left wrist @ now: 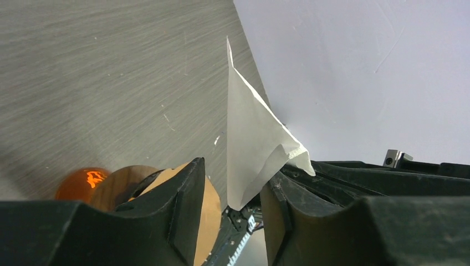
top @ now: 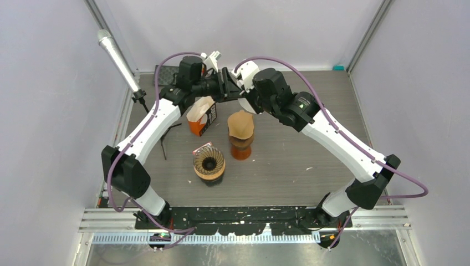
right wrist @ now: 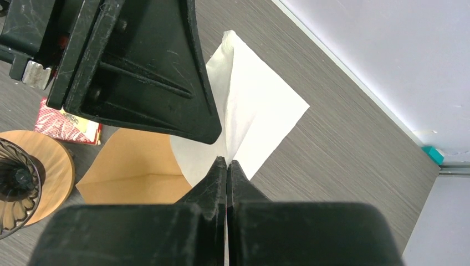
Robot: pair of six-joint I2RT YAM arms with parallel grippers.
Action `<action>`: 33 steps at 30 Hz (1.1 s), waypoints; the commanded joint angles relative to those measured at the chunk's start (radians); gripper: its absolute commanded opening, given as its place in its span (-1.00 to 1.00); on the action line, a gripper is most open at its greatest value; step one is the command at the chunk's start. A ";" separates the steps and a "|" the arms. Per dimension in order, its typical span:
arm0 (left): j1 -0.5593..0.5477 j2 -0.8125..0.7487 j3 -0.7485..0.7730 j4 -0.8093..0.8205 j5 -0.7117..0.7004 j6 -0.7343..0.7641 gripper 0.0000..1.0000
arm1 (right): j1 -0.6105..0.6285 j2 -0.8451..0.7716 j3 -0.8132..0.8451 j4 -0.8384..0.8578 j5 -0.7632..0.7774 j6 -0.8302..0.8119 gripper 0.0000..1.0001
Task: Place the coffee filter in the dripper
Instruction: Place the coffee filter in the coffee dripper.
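my right hand [right wrist: 226,162] is clenched on the filter [right wrist: 260,111]; my left hand [left wrist: 235,176] is released, jaws either side of it. light, limp paper, i judge: i'd pinch its folded edge.

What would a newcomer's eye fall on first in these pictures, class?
At the far middle of the table, the right gripper pinches a white paper filter held in the air, and the left gripper has its fingers apart around the same sheet. Nearer the arms' bases, a brown filter sits atop an amber vessel, beside an empty wood-collared dripper.
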State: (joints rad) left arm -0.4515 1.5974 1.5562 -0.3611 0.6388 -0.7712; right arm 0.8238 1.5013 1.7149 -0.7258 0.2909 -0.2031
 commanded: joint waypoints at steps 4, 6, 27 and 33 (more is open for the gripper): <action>-0.010 -0.006 0.069 0.003 -0.045 0.098 -0.16 | 0.003 0.001 0.018 0.053 0.019 0.037 -0.99; -0.013 -0.005 0.073 0.004 -0.049 0.115 -0.15 | 0.004 0.001 0.018 0.057 0.028 0.039 -0.99; -0.069 -0.031 0.149 -0.152 -0.246 0.384 -0.95 | 0.004 0.007 0.007 0.080 0.126 -0.002 -0.99; -0.076 -0.015 0.184 -0.204 -0.270 0.418 -0.98 | 0.005 0.002 0.000 0.084 0.144 -0.018 -0.99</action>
State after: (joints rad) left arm -0.5205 1.5974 1.6829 -0.5304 0.4057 -0.4046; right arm 0.8238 1.5192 1.7149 -0.6876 0.3962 -0.2031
